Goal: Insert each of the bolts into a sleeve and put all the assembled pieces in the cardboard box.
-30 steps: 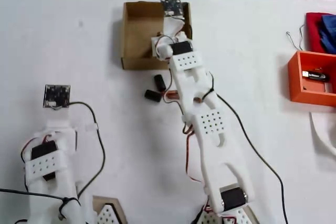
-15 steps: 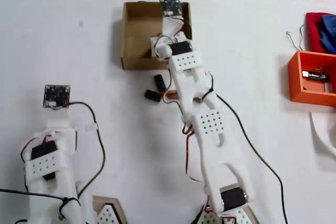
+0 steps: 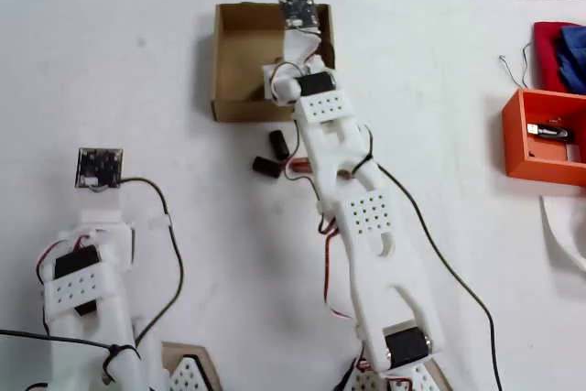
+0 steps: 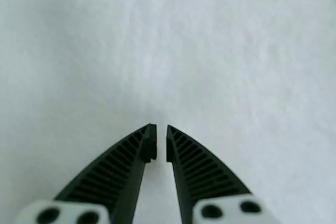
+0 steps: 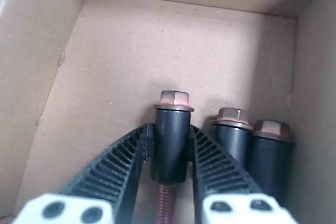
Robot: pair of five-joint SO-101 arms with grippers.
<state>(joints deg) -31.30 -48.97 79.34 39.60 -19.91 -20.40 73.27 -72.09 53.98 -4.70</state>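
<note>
Bolt (image 5: 174,98) in its sleeve (image 5: 169,153), clenched by the right end effector (image 5: 170,134) low in the box (image 5: 121,56) (to join two finished ones (image 5: 252,148)).

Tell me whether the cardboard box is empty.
No, two assembled pieces are in the cardboard box, beside a third piece in the right gripper.

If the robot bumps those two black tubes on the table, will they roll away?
Probably: the black sleeves look like short round cylinders lying sideways on the flat table, so a nudge likely rolls them. They look rigid, so they shouldn't bend.
</note>
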